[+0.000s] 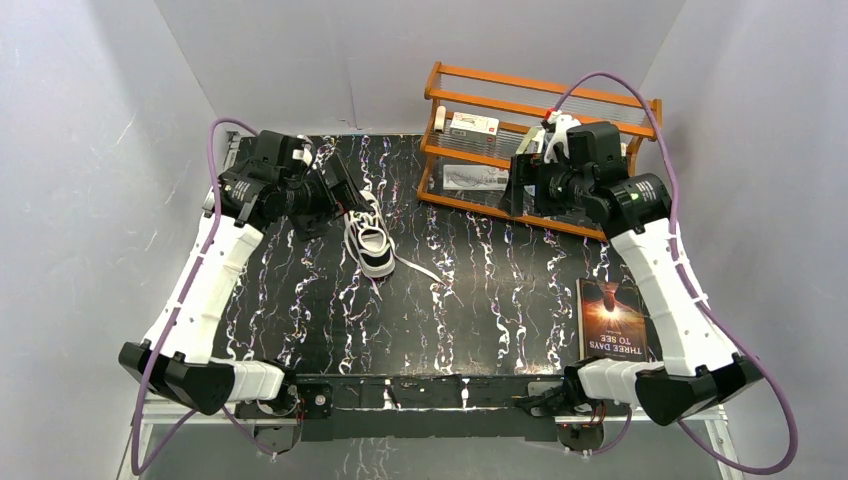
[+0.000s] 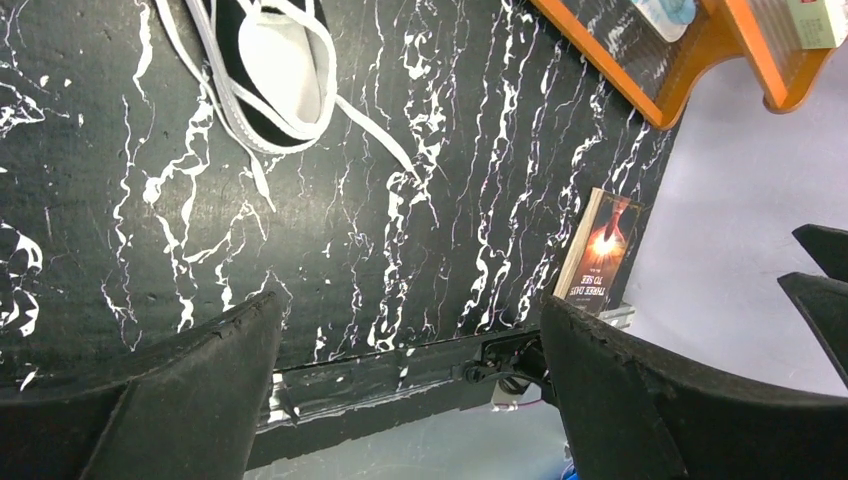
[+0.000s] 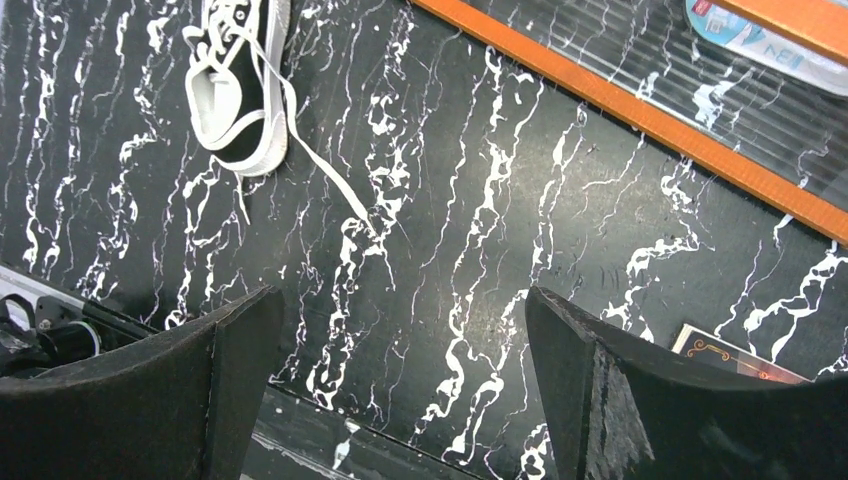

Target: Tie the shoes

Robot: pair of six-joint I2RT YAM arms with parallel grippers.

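Both sets of jaws are seen wide open & nothing is held in them. The shoe (image 1: 372, 240) is laid on the table (image 1: 480, 300), untied, w/ its laces loose. From the L gripper (image 2: 405, 310) the shoe is found well below & ahead of the fingertips & off to one side, not touched. From the R gripper (image 3: 400, 300) it is found far ahead & off to one side, well apart. A long lace (image 3: 330, 180) is stretched out from the shoe toward the space in front of the R jaws. A shorter lace end (image 2: 262, 185) is dropped close by the shoe's heel, nearer the L jaws. No knot is begun yet, so the step in hand is prob. the reach for the laces. To do it well, each lace should be taken near its tip, 1 per gripper. The jaws should be brought down so the lace is lined up btwn the fingers, then shut low by the table, as the lace is thin, flat & floppy & could be missed. The shoe should not be bumped or dragged.
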